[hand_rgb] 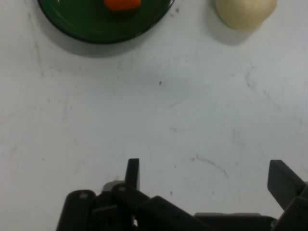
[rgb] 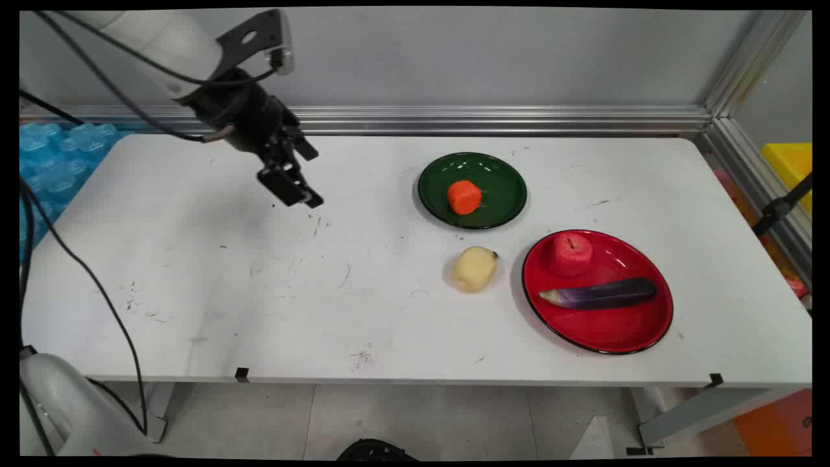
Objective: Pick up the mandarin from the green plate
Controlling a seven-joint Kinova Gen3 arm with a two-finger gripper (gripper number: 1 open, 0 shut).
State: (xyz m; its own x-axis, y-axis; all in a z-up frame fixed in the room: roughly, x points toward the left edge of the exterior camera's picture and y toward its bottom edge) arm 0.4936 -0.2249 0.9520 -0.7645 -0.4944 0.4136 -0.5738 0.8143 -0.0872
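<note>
Hanging above the left-centre of the white table (rgb: 194, 272), the gripper (rgb: 295, 181) is seen with its fingers spread wide apart and nothing held between them; in the hand view the two fingertips (hand_rgb: 133, 172) rise at opposite sides of the bottom edge with bare table between them. No thing is touched. Everything on the table lies to the right of the gripper in the main view. Nearest is the green plate (rgb: 499, 172), on which an orange carrot piece (rgb: 464, 196) rests. Just beside it, toward the near edge, a pale potato (rgb: 474, 268) lies directly on the table. Farthest right is the red plate (rgb: 609, 331), carrying a red apple (rgb: 571, 253) and a purple eggplant (rgb: 600, 294), the long axis of which runs left to right
</note>
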